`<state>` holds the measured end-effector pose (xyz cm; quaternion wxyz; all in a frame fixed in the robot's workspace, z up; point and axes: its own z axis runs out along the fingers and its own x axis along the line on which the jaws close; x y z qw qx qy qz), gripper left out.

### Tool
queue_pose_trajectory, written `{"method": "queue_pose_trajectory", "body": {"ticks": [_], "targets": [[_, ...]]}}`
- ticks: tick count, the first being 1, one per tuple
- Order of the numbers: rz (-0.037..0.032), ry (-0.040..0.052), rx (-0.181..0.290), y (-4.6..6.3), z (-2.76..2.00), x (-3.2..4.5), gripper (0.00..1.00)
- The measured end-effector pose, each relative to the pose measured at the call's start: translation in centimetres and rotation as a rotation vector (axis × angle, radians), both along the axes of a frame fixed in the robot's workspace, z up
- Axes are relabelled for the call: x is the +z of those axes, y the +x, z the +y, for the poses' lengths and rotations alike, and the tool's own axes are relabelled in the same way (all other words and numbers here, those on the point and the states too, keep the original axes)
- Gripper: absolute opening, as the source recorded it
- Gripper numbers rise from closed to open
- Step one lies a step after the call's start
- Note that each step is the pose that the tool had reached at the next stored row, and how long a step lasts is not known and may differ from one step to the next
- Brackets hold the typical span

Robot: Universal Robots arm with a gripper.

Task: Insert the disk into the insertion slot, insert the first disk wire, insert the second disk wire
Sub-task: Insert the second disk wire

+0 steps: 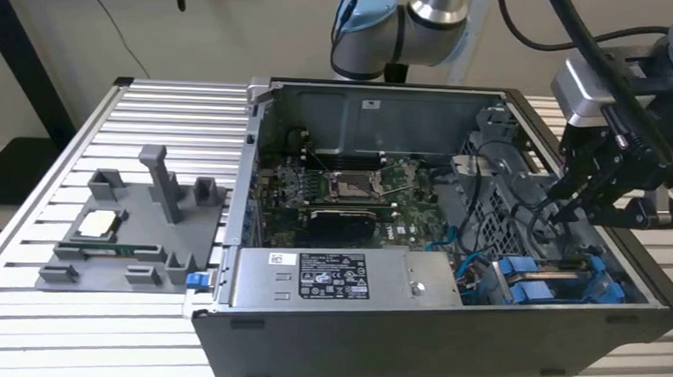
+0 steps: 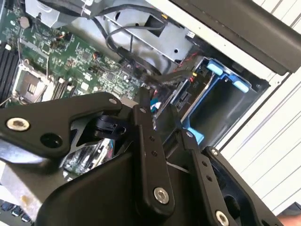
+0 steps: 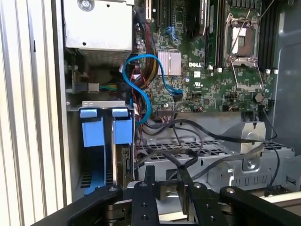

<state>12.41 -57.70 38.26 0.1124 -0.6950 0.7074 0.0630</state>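
The disk [image 3: 122,132] appears to be seated in the insertion slot [image 3: 104,104]. Its blue carrier frame stands upright inside the bay, beside a second blue carrier [image 3: 91,134] that lies closer to the slot's outer wall. In the exterior view the same blue frames [image 1: 560,279] sit low in the slot.

The tool [image 3: 168,172] hovers just over the slot's open end, on the side away from the power supply [image 3: 99,23]. It is part open; whether it is clamped on anything I cannot tell. A dark cable [image 3: 181,162] crosses right at its tip, but the first wrist view does not settle whether the tool holds it.

Judging from this, the step in hand is the first disk wire rather than the disk itself. To do it well:

- The connector should be square to the disk's rear edge, inside the slot, before any push.
- The push should run straight along the slot's length, since a tilted plug would catch on the carrier frame.
- The loose black cables [image 3: 197,139] beside the slot, on its motherboard [image 3: 211,70] side, and the blue cable [image 3: 141,89] between the slot and the power supply could snag the tool. The approach should stay close over the slot and clear of that bundle.
- Only light force is called for, as the connector pins and the plastic carrier would not forgive a hard shove.
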Motion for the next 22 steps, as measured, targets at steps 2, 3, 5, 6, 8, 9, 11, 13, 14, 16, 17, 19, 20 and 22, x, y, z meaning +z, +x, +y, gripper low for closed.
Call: {"method": "queue_pose_trajectory", "body": {"ticks": [2, 3, 5, 6, 8, 9, 11, 13, 14, 16, 17, 19, 20, 22], "targets": [[-0.0103, 0.0010, 0.002, 0.1, 0.08, -0.09, 0.33], [-0.0135, 0.0009, 0.002, 0.3, 0.07, -0.11, 0.33], [-0.0145, 0.0008, 0.005, 0.9, 0.08, -0.12, 0.33], [-0.0145, 0.0009, 0.006, 1.3, 0.08, -0.14, 0.33], [-0.0145, 0.0007, 0.007, 2.1, 0.07, -0.19, 0.33], [-0.0145, 0.0009, 0.007, 2.6, 0.03, -0.23, 0.33], [-0.0145, 0.0008, 0.007, 3.5, -0.19, -0.31, 0.33], [-0.0145, 0.0002, 0.007, 3.8, -0.75, -0.35, 0.33], [-0.0145, -0.0129, 0.007, 3.8, -0.97, -0.34, 0.33], [-0.0136, -0.0265, 0.007, 3.8, -0.98, -0.36, 0.33], [-0.0135, -0.0397, 0.006, 3.8, -0.99, -0.36, 0.33], [-0.0133, -0.0632, 0.004, 3.8, -0.99, -0.39, 0.33], [-0.0133, -0.0745, 0.003, 3.8, -0.98, -0.40, 0.33], [-0.0129, -0.0926, -0.001, 3.8, -0.98, -0.44, 0.33]]}}
